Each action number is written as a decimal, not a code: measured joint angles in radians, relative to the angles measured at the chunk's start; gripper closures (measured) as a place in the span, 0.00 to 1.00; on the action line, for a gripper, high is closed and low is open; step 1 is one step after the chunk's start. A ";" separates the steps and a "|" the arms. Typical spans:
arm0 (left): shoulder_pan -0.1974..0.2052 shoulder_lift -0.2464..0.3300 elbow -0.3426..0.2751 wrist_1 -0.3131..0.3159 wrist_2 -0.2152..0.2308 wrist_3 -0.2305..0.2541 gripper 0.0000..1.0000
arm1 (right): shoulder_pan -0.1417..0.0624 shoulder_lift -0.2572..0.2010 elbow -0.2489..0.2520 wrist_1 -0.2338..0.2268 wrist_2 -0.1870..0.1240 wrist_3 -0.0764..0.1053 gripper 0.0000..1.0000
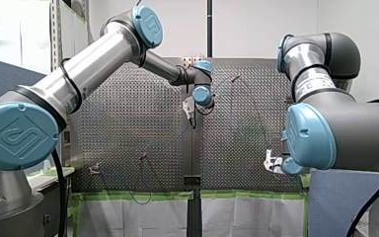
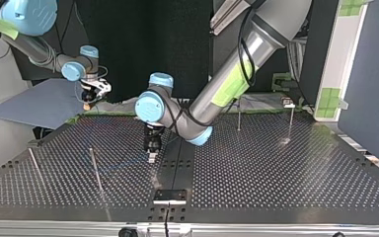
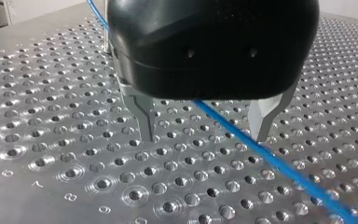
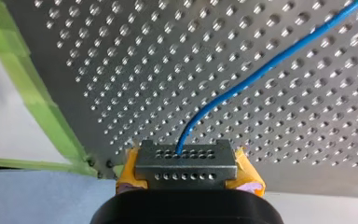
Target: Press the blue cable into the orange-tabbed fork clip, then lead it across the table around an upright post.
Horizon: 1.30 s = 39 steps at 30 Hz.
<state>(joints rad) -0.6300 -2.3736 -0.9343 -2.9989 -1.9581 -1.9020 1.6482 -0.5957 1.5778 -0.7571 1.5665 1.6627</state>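
My left gripper [image 3: 204, 136] stands released astride the thin blue cable [image 3: 282, 162]; my right gripper [image 4: 186, 164], yellow-padded, clenches that cable's end.

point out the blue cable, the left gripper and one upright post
blue cable [image 3: 270, 156], left wrist view, on its stretch just past the fingers
left gripper [image 3: 204, 138], left wrist view, midway between its two metal fingertips
upright post [image 2: 95, 170], top view, mid-height on the thin rod at the view's left

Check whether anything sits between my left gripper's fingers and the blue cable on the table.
Nothing visible does. The blue cable runs across the perforated table between my left gripper's open fingers, with only bare holes on either side of it.
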 joint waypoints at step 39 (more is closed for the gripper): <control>-0.007 0.001 0.000 -0.054 -0.040 -0.042 0.00 | -0.057 0.087 -0.049 0.006 -0.009 0.046 1.00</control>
<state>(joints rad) -0.6372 -2.3723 -0.9340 -3.0530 -1.9984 -1.9441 1.5916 -0.5087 1.5285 -0.7509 1.5573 1.7089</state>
